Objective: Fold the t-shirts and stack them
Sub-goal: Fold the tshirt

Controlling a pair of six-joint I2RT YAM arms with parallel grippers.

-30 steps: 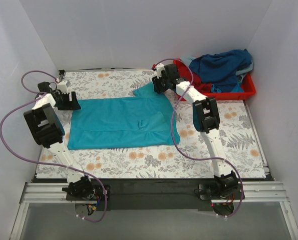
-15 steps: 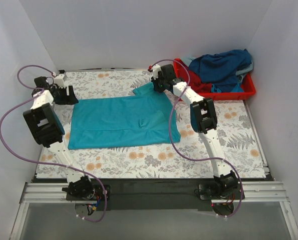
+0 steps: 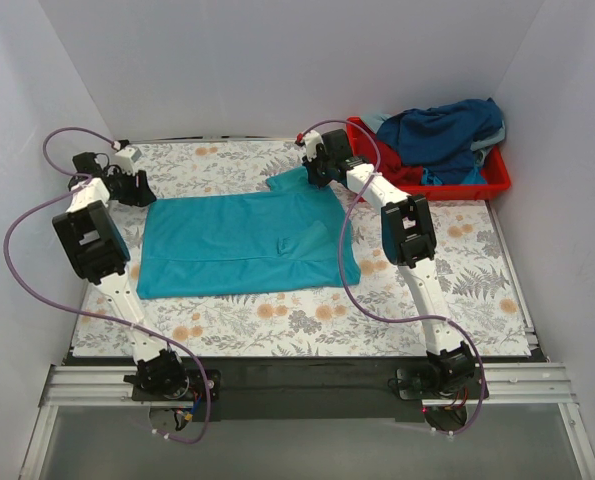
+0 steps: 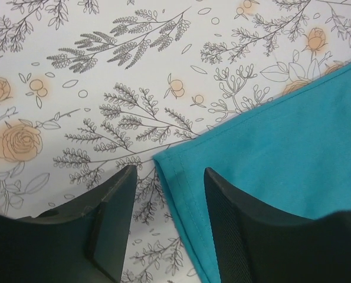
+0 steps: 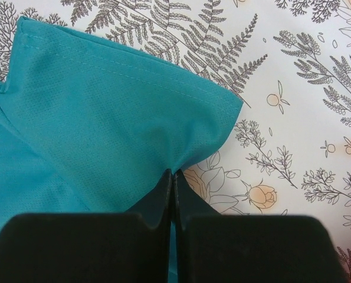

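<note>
Teal t-shirt (image 3: 237, 245), spread flat on table (image 3: 457, 290): right gripper (image 5: 173, 175) pinched shut on its far sleeve, left gripper (image 4: 166, 177) parted astride the opposite far corner, not yet clamped, apparently to lift both ends together for folding.

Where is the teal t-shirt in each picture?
Top external: the teal t-shirt lies spread flat in the middle of the table.
Left wrist: its corner fills the lower right, its tip between the fingers of the open left gripper.
Right wrist: a hemmed flap fills the left and centre, pinched by the shut right gripper.
Shared landmark: the flower-printed table cover under the shirt.
</note>
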